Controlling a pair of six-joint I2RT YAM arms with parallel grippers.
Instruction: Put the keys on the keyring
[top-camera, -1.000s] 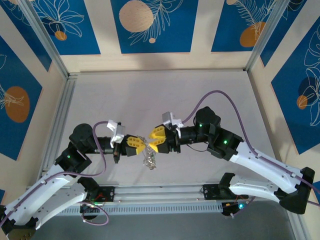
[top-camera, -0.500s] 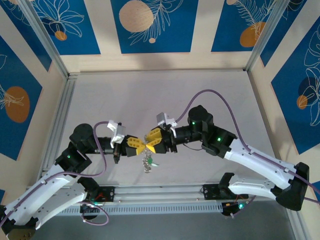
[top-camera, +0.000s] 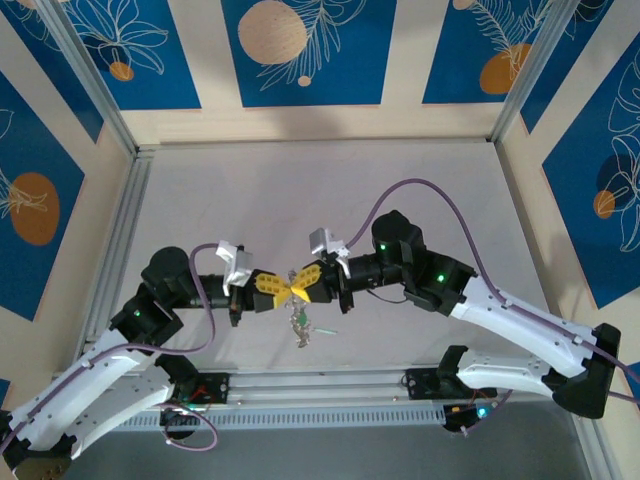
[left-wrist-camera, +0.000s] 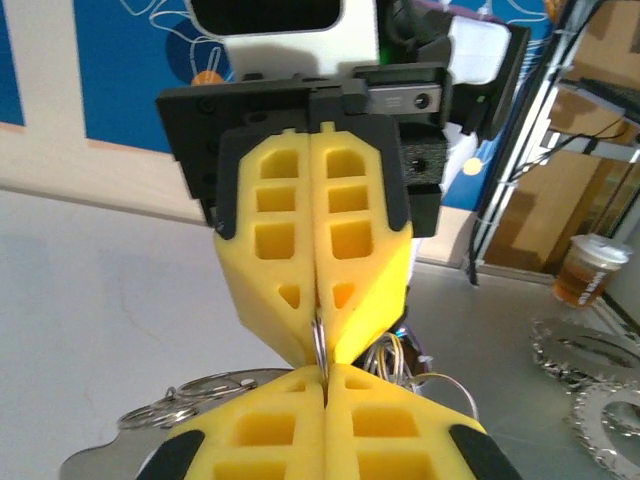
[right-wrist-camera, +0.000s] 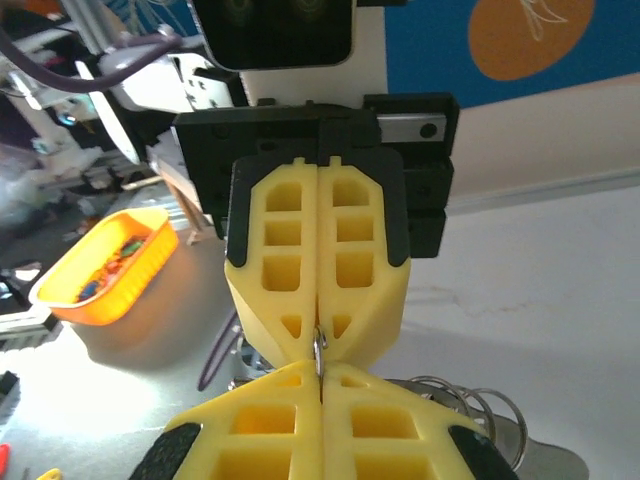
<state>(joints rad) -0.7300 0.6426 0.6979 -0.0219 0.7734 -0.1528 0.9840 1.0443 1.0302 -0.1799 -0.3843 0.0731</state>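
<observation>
Over grey tabletop (top-camera: 330, 190), left gripper (top-camera: 282, 293) and right gripper (top-camera: 296, 286) both pinch the keyring (left-wrist-camera: 318, 342); opposing pulls could drop keys (top-camera: 301, 328)

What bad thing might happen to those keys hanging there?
The left end effector and right end effector both pinch the thin keyring tip to tip. If they pull apart, the wire might slip or bend. The keys dangle above the table, so a lost grip would likely drop them.

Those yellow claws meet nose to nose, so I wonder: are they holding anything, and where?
Left claw and right claw both pinch the keyring by its wire; keys dangle below.
</observation>
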